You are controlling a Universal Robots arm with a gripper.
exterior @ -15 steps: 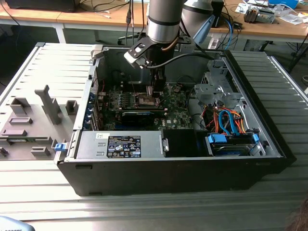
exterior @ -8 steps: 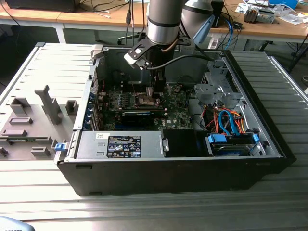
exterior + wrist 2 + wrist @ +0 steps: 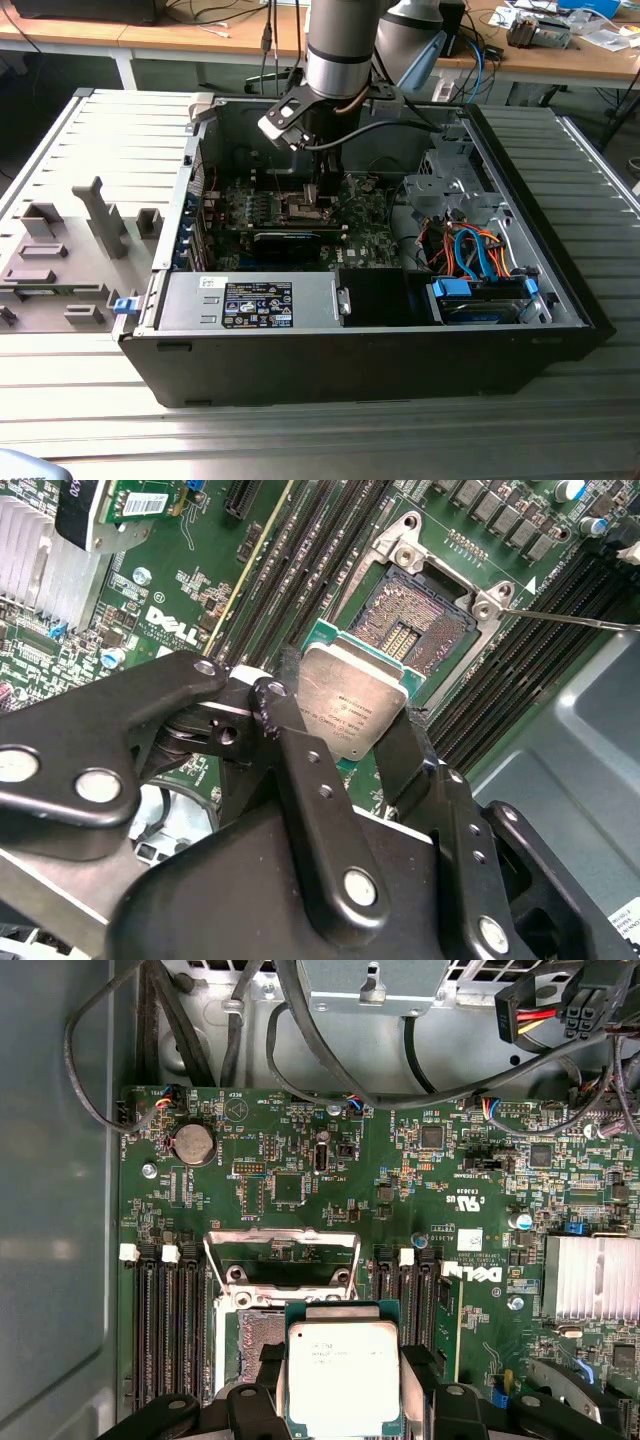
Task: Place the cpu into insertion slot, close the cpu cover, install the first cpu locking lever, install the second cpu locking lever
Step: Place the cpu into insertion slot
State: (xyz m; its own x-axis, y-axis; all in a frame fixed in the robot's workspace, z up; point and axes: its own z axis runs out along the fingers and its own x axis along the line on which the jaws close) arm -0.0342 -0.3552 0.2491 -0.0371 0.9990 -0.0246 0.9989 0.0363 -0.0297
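Exterior view: my arm comes down from the upper centre of the frame into the open black desktop computer case (image 3: 350, 370), which lies on its side on a grey ribbed metal table (image 3: 590, 200). My black two-fingered gripper (image 3: 318, 190) hangs over the green motherboard (image 3: 370, 215) in the middle of the case.

Both wrist views: my gripper (image 3: 340, 730) (image 3: 343, 1385) is clenched on the cpu (image 3: 352, 705) (image 3: 343, 1375), a small thin square chip with a flat silvery-grey metal top on a green edge. One black finger (image 3: 270, 705) presses one side of the chip and the other finger presses the opposite side. The metal top faces the cameras.

The chip is in my grasp above the board, not seated. It overlaps the near edge of the bare square insertion slot (image 3: 415, 630) (image 3: 255, 1335), whose field of fine contacts lies exposed.

First wrist view: the cpu cover (image 3: 282, 1234), a thin silver-grey metal frame with an open window, stands raised at the far side of the slot. Rows of long black memory slots (image 3: 160, 1330) flank the slot on both sides.

Second wrist view: a thin silver wire lever (image 3: 570, 617) juts out from one corner of the slot's metal surround.
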